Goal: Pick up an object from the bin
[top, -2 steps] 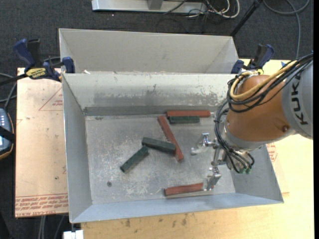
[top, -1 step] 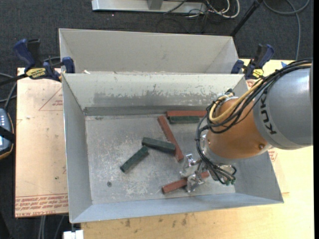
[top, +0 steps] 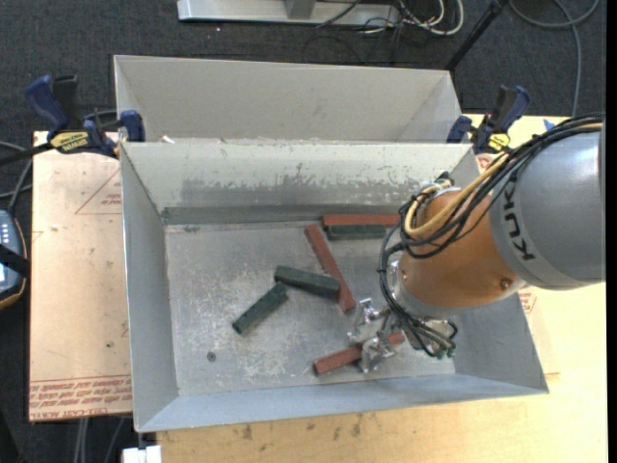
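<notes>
Landmark: the front wall (top: 289, 405) of the bin.

The gripper (top: 374, 338) is down at floor level just behind the front wall, toward its right end. A red-brown bar (top: 337, 362) lies flat on the floor close along that wall, slightly skewed to it, its left end nearest the wall.

The fingers (top: 366, 318) are parted and stand astride the right part of this bar, one on the side away from the front wall and one on the side toward it. The bar passes between them and shows again beyond. Contact with the bar cannot be confirmed, and it rests on the floor.

Further back from the front wall lie two dark green bars (top: 260, 309) (top: 307, 281) and a second red-brown bar (top: 331, 263). Two more bars lie farthest back.
</notes>
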